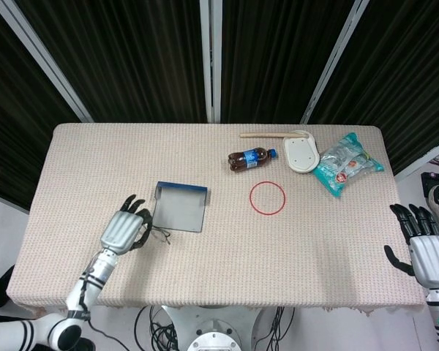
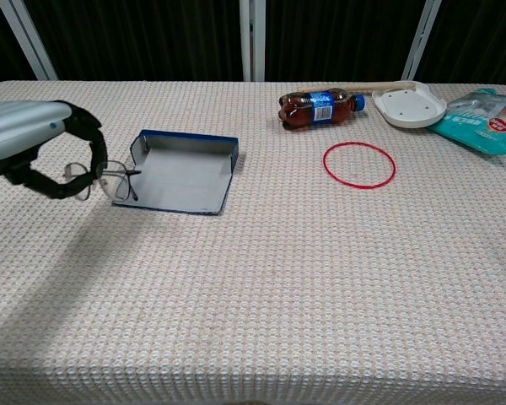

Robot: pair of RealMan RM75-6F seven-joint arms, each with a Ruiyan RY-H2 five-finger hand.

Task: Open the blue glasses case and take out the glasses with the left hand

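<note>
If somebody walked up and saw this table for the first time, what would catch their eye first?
Most likely the left hand over the left part of the table, holding the glasses clear of the open blue glasses case, which lies empty beside it. Next, the red ring lying flat right of centre, with the cola bottle on its side just behind it. The right hand hangs off the table's right edge, fingers spread, holding nothing.

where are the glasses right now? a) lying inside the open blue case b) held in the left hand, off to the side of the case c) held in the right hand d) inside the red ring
b: the left hand holds the glasses clear of the open, empty blue case; the right hand is at the table's right edge holding nothing.
</note>
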